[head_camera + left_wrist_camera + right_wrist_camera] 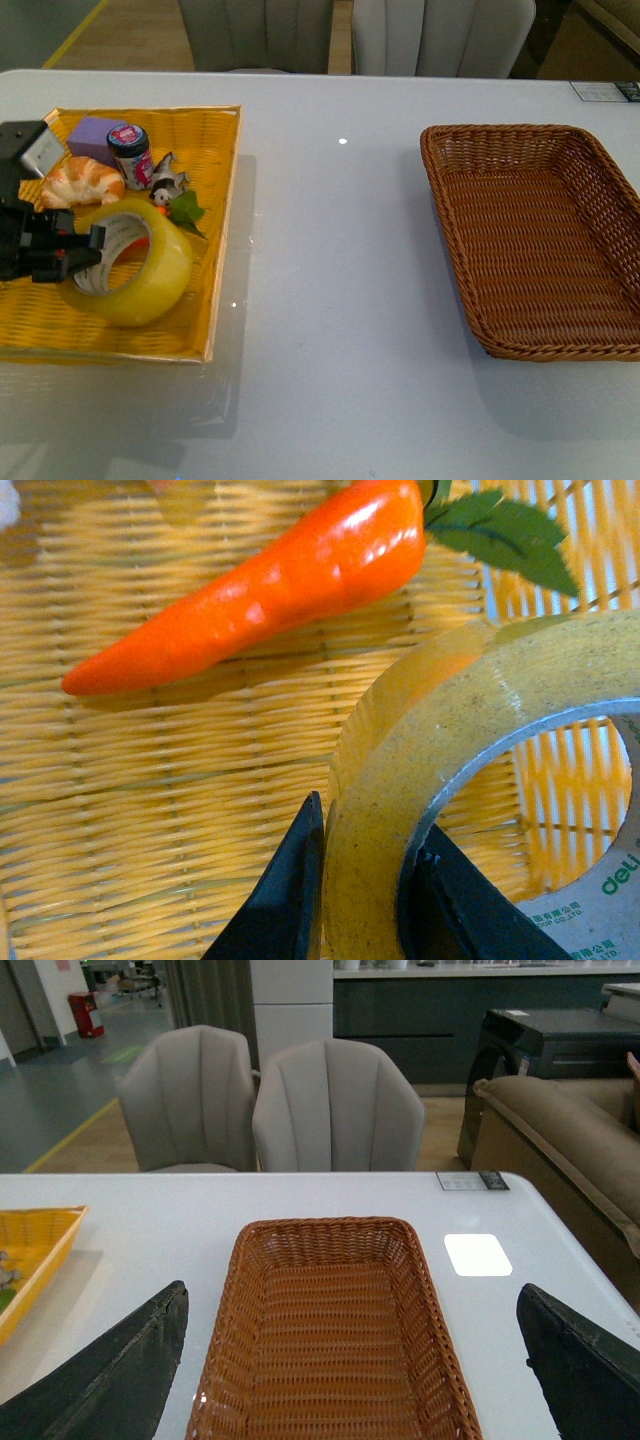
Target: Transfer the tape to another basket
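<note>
White table (340,300) runs ahead of me, with the yellow tray (215,130) on my left and the brown basket (600,160) well apart on my right. The basket has nothing in it. The tape (150,275) sits in the tray, tilted. My left gripper (92,243) is closed on its wall, with one finger inside the core and the other on the outer face. My right gripper (352,1300) hangs with its jaws spread wide and holds nothing.

The grip looks like the weak point. My fingers (285,900) pinch only a narrow part of a smooth, heavy ring, so I judge the roll could swing or slide out as it rises. The carrot (270,585) lies just beside the roll, and the croissant (82,183) and jar (130,155) are near. A tilted roll could snag the carrot's leaves, or drag along the tray's raised rim on the way out. The crossing to the basket is also long, so any slip would drop the tape on bare table.

Only the left wrist view shows how my fingers straddle the tape wall. The front view shows just a dark mass against the roll, but it shows tray and basket together. The right wrist view looks straight along the basket and takes in two chairs (260,1110) beyond the table. From none of them can I tell whether the roll is clear of the weave.
</note>
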Tool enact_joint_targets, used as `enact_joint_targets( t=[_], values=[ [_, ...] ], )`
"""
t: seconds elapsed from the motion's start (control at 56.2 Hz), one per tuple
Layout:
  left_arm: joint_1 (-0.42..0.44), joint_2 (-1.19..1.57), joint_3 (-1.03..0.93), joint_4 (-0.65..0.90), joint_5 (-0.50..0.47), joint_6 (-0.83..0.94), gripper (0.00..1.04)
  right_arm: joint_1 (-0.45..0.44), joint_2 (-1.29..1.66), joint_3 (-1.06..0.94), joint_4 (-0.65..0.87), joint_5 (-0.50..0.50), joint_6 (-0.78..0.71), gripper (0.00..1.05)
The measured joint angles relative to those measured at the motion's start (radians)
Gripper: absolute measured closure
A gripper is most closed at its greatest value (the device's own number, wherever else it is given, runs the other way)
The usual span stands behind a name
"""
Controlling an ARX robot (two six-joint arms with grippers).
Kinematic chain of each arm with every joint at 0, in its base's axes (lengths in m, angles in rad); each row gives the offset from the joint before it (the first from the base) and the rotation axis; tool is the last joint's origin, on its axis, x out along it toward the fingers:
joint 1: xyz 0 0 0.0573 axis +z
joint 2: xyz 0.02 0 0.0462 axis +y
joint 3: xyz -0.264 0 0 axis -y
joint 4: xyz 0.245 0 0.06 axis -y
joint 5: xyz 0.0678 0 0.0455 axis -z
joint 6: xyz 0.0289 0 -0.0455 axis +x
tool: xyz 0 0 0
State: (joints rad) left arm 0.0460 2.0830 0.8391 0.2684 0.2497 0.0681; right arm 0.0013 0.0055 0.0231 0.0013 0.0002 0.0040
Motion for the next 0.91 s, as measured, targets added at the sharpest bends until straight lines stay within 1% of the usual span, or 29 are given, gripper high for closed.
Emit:
enact_joint_targets(
  t=[0.142, 0.249, 0.373, 0.498, 0.551, 0.64, 0.782, 0.907],
  values=[
    [-0.01, -0.113, -0.013, -0.034, 0.018, -0.04, 0.9, 0.0, 0.0, 0.0, 0.0, 0.0, 0.0, 0.09],
    [-0.053, -0.192, -0.013, -0.058, 0.016, -0.066, 0.9, 0.0, 0.0, 0.0, 0.0, 0.0, 0.0, 0.09],
    [-0.138, -0.266, -0.013, -0.095, 0.004, -0.097, 0.9, 0.0, 0.0, 0.0, 0.0, 0.0, 0.0, 0.09],
    [-0.246, -0.324, 0.005, -0.127, -0.017, -0.122, 0.9, 0.0, 0.0, 0.0, 0.0, 0.0, 0.0, 0.09],
    [-0.325, -0.359, 0.025, -0.145, -0.028, -0.146, 0.9, 0.0, 0.0, 0.0, 0.0, 0.0, 0.0, 0.09],
    [-0.402, -0.383, 0.048, -0.16, -0.043, -0.175, 0.9, 0.0, 0.0, 0.0, 0.0, 0.0, 0.0, 0.09],
    [-0.507, -0.405, 0.076, -0.18, -0.056, -0.215, 0.9, 0.0, 0.0, 0.0, 0.0, 0.0, 0.0, 0.09],
    [-0.577, -0.409, 0.09, -0.197, -0.074, -0.235, 0.9, 0.0, 0.0, 0.0, 0.0, 0.0, 0.0, 0.09]
  ],
)
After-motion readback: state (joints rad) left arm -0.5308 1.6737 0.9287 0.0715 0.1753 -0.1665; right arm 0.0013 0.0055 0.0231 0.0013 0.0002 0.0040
